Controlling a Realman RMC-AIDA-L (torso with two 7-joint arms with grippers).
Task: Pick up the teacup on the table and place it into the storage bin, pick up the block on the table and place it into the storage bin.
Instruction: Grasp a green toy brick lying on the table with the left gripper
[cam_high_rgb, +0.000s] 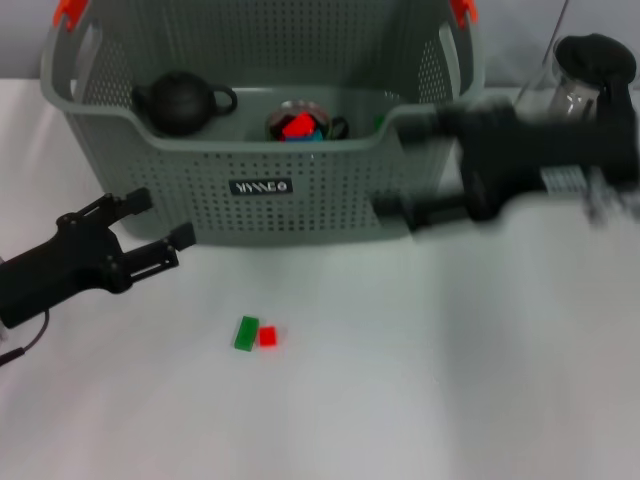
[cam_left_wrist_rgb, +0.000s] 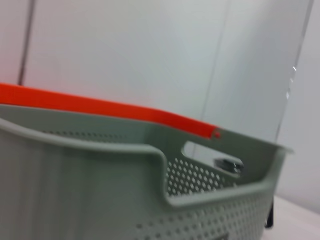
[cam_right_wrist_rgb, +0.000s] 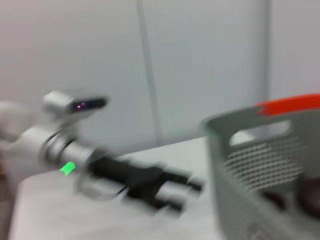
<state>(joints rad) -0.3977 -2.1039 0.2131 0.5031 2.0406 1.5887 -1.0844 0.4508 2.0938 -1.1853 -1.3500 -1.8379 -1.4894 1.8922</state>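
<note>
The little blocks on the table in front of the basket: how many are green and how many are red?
Green block: 1
Red block: 1
Total on the table: 2, lying side by side and touching, in front of the storage bin.

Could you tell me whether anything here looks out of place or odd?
Nothing looks spilled or damaged. A green block and a red block lie on the table outside the storage bin, which already holds a dark teapot and a cup with red pieces.
</note>
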